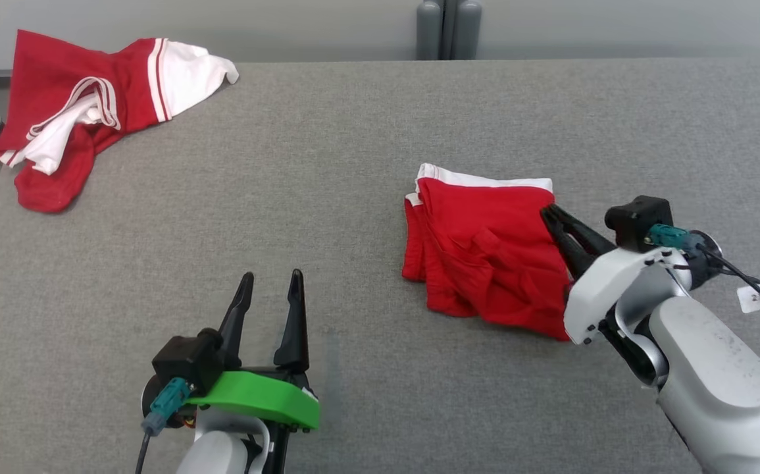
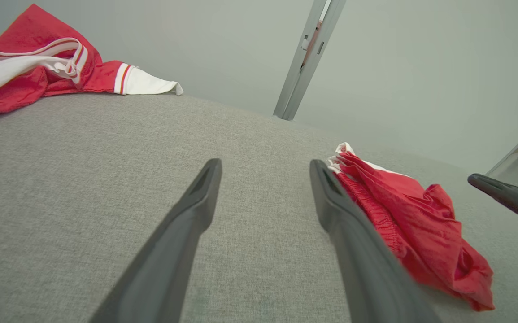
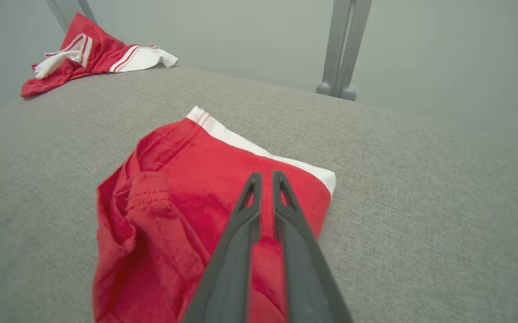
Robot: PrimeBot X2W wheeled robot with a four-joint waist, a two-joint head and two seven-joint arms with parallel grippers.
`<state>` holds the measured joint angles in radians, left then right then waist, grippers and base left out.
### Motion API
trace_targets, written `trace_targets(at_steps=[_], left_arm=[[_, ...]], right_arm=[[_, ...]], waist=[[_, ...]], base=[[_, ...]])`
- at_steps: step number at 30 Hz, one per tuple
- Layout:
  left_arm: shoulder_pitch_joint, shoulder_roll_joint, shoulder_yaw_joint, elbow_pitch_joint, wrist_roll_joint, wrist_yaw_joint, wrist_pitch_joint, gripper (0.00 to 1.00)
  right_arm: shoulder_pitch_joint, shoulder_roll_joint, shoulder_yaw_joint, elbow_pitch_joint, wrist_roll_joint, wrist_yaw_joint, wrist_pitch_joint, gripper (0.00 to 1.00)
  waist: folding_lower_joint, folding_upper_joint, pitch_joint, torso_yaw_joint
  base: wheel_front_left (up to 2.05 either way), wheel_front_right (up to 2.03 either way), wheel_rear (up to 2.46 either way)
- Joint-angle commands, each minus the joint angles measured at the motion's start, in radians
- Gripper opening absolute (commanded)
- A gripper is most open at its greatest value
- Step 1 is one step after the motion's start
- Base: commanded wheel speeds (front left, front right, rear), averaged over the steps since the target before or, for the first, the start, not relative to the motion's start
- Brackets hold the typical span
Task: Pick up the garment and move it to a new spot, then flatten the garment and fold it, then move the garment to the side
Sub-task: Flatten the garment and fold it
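Two red garments lie on the grey fabric-covered table (image 1: 287, 184), and you can place both from the twin grey post (image 1: 449, 29) at its far edge. The folded red garment with a white band (image 1: 485, 257) lies on the robot's side of that post, a little to its right. The crumpled red-and-white striped garment (image 1: 77, 112) sits well to the post's left, at the table's far corner.

From the head view you get both arms at once. The left gripper (image 1: 272, 276) is on the robot's side of the post and to its left, well apart from the folded garment. It points toward the post, with a bright green plastic collar (image 1: 261, 395) on its wrist. Its jaws stand wide with nothing between them. The left wrist view adds the folded garment's edge side-on, with bunched layers and a rumpled near end.

The right gripper (image 1: 547, 214) comes in from the post's right on a pale grey forearm (image 1: 715, 375). It slants down and leftward, so its fingers lie over the folded garment's right edge. The right wrist view gives you the detail: the jaws are narrow, nearly together, with a thin slit between them and red cloth beneath. You cannot tell whether any cloth is pinched. A white paper tag (image 1: 758, 297) hangs from the cable at that wrist.
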<state>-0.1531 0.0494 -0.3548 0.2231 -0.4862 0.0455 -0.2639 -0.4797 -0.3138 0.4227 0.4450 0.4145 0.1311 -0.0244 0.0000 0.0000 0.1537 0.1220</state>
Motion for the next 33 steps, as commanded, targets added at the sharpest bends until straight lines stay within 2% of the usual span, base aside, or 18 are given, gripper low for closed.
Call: trace_targets(at_steps=[1, 9, 14, 18, 26, 33], left_arm=[[-0.017, 0.002, 0.002, 0.000, -0.003, 0.003, -0.001, 1.00], [-0.032, 0.002, -0.004, 0.003, -0.010, 0.004, -0.001, 1.00], [-0.027, 0.002, 0.008, 0.001, -0.012, 0.009, -0.001, 1.00], [-0.022, 0.002, 0.016, 0.001, -0.011, 0.009, -0.001, 1.00], [-0.021, 0.002, 0.019, -0.006, -0.007, 0.010, -0.001, 1.00], [-0.024, 0.002, 0.024, 0.000, -0.007, 0.012, -0.001, 1.00]], right_arm=[[-0.025, -0.016, 0.029, 0.015, 0.008, -0.001, 0.011, 0.00], [-0.137, -0.095, 0.269, 0.099, 0.135, -0.001, 0.051, 0.00], [-0.178, -0.160, 0.468, 0.050, 0.286, -0.001, 0.039, 0.00], [-0.204, -0.182, 0.592, 0.019, 0.369, -0.001, 0.026, 0.00], [-0.247, -0.135, 0.745, 0.057, 0.458, -0.001, -0.045, 0.00], [-0.275, -0.067, 0.817, 0.139, 0.493, -0.001, -0.130, 0.00]], waist=[[0.0000, 0.0000, 0.014, 0.021], [0.0000, 0.0000, 0.028, 0.066], [0.0000, 0.0000, 0.027, 0.077], [0.0000, 0.0000, 0.022, 0.076], [0.0000, 0.0000, 0.026, 0.065], [0.0000, 0.0000, 0.021, 0.051]], base=[[0.00, 0.00, 0.00], [0.00, 0.00, 0.00], [0.00, 0.00, 0.00], [0.00, 0.00, 0.00], [0.00, 0.00, 0.00], [0.00, 0.00, 0.00]])
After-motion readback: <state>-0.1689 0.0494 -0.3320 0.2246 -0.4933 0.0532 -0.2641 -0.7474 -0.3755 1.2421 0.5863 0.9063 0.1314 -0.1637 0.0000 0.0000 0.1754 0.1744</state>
